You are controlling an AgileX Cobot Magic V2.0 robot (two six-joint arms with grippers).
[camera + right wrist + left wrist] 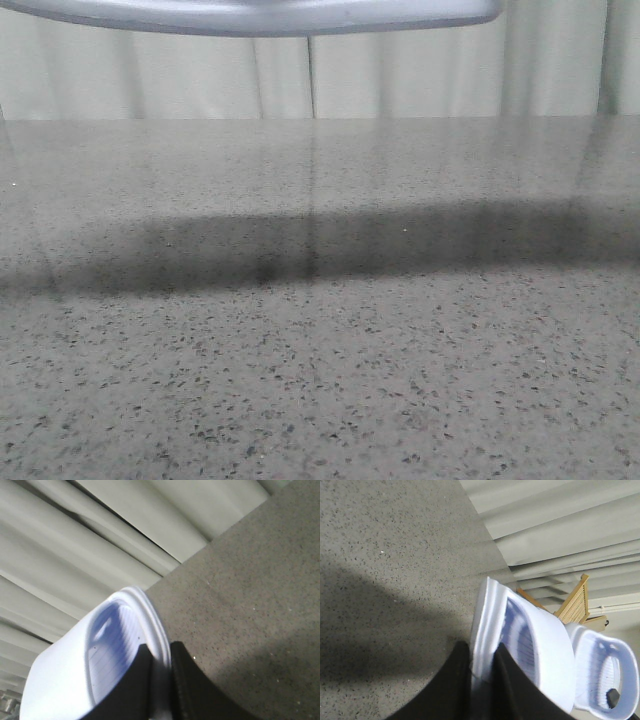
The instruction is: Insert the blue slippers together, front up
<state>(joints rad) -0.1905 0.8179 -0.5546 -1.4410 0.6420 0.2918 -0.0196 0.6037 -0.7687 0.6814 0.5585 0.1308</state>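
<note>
In the left wrist view my left gripper (481, 651) is shut on the thick sole edge of one pale blue slipper (545, 645), held above the table with its strap and ribbed footbed showing. The second blue slipper (605, 672) hangs just beyond it, with a small dark part inside its opening. In the right wrist view my right gripper (161, 651) is shut on the sole rim of a blue slipper (60, 680), also held off the table. In the front view only a pale curved edge (250, 15) shows along the top; neither gripper is visible there.
The grey speckled table (320, 380) fills the front view, with a dark shadow band (320, 245) across it. White curtains (400, 75) hang behind. A slatted wooden rack (575, 602) stands beyond the slippers in the left wrist view.
</note>
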